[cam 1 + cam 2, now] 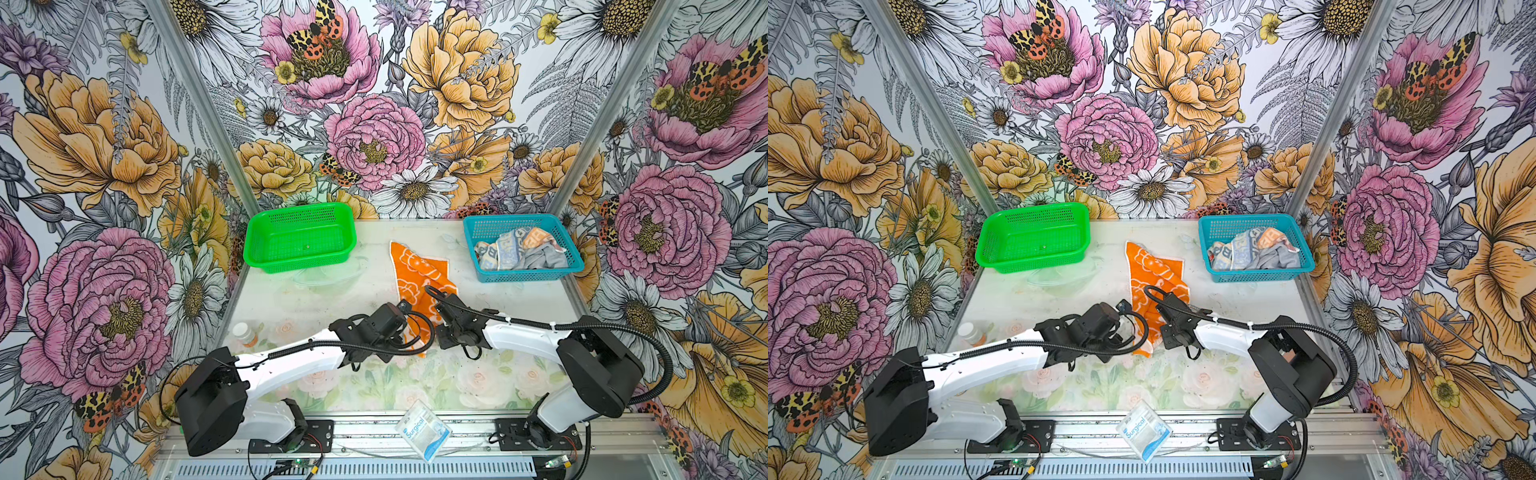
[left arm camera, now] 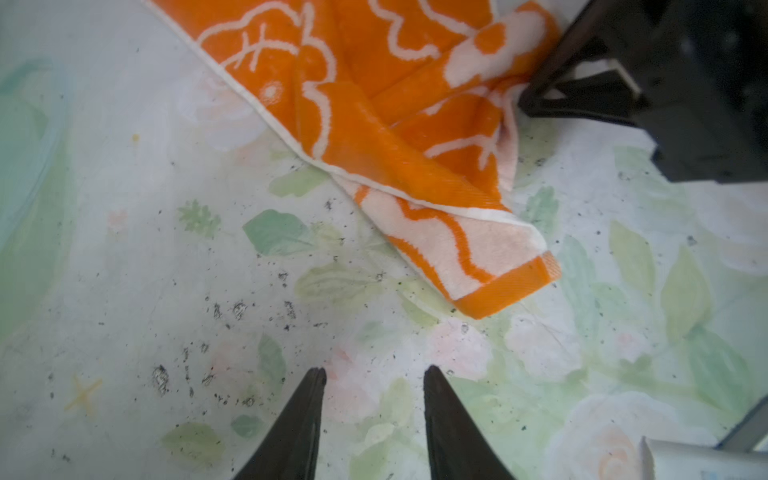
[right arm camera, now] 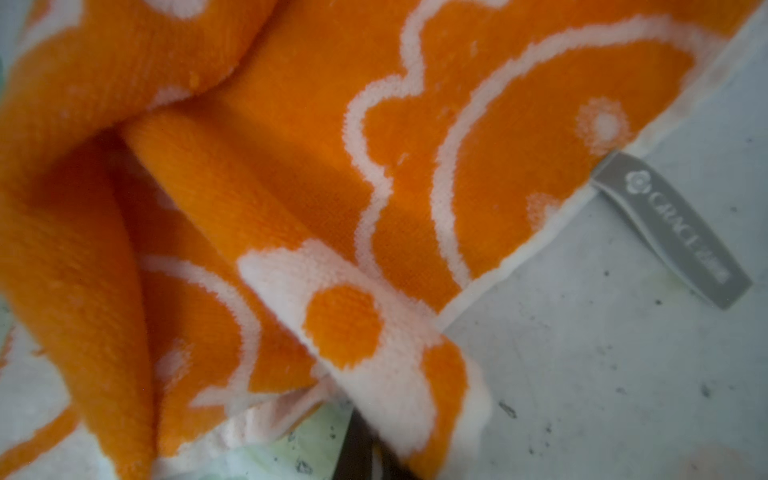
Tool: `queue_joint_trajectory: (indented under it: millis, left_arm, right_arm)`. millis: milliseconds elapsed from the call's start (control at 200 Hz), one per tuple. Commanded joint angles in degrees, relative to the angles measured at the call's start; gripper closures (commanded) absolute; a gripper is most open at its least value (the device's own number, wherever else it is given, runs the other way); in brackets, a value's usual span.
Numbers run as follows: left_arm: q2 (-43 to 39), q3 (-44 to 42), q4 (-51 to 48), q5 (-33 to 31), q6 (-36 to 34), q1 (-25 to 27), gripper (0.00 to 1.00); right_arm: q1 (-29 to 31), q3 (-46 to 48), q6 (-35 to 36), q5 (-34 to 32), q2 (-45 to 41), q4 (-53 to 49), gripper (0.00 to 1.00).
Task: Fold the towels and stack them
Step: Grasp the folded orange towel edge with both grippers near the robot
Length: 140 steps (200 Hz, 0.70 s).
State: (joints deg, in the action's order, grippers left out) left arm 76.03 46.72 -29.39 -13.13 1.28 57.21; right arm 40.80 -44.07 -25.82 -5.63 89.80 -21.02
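Orange flower towel (image 1: 415,274) lies rumpled at the centre of the table (image 1: 316,303); its right-side fold is pinched by the closed right gripper (image 2: 524,97), presumably for spreading; left gripper (image 2: 376,370) is held narrowly parted, empty, beside the near corner; RABBIT towel (image 1: 509,245) and grey towel (image 1: 544,259) are heaped in the far-right blue basket (image 1: 523,276).
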Motion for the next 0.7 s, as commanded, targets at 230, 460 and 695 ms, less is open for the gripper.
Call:
queue_joint_trajectory:
  millis: [230, 460, 695]
  left_arm:
    - [1.57, -5.4, 20.61, -4.49, -21.13, 10.51, 0.58]
    - [8.97, -6.77, 24.63, -9.55, -25.83, 12.65, 0.62]
    - [14.84, -6.22, 27.67, -11.22, -26.03, 13.02, 0.63]
  right_arm:
    - [-0.71, -0.27, 1.57, 2.09, -2.23, -0.43, 1.0]
    - [-1.68, -0.16, 1.62, 3.7, -2.52, -0.08, 1.0]
    - [-2.12, 0.04, 1.57, 4.22, -2.94, 0.01, 1.0]
